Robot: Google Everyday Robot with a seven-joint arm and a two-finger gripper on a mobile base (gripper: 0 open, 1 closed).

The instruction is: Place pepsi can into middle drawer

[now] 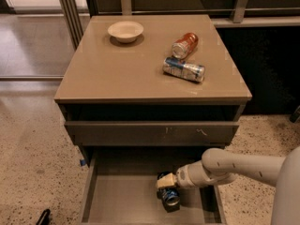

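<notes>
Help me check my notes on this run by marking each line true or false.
1. The pepsi can is inside the open drawer. True.
2. The bowl sits in that drawer. False: it stands on the cabinet top, near the back left.
3. Two cans lie on their sides on the cabinet top. True: an orange-red can and a silver-blue can.
4. The end effector hovers over the bowl. False: it is down in the drawer, at the pepsi can.
</notes>
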